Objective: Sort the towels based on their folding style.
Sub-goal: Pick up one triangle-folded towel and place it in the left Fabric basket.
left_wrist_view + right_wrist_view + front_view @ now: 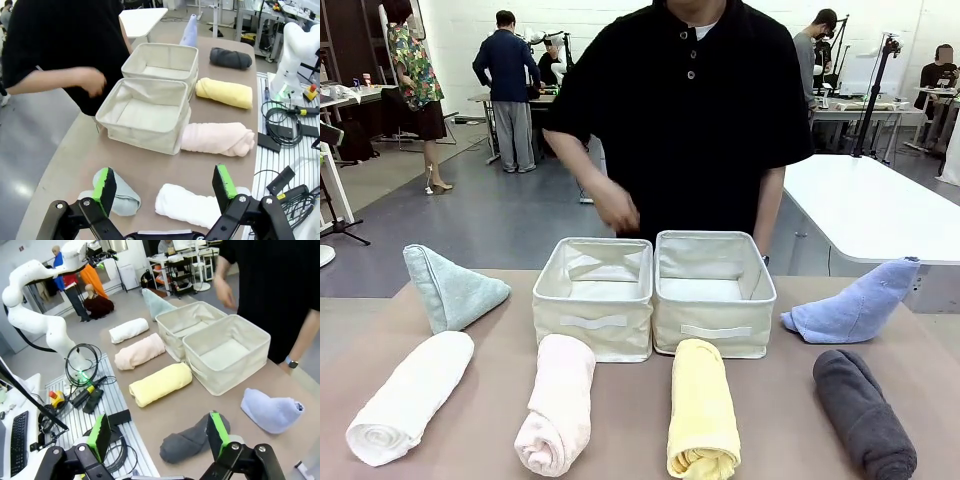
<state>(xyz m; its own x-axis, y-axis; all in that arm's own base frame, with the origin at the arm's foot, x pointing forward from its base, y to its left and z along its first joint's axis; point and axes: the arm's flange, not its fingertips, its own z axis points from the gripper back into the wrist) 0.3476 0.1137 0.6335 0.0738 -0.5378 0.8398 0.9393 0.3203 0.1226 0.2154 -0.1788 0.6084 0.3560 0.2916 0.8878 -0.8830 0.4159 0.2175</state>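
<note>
Four rolled towels [703, 410], two cone-folded (teal, blue); left gripper [164, 182], right gripper [158, 430] spread wide, empty.

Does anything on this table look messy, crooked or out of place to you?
Nothing looks spilled or damaged. The left cream bin sags a little: its rim is wavy and its back wall creases inward, while the right bin stands square. The white rolled towel lies at a slant to the table's edge.
</note>
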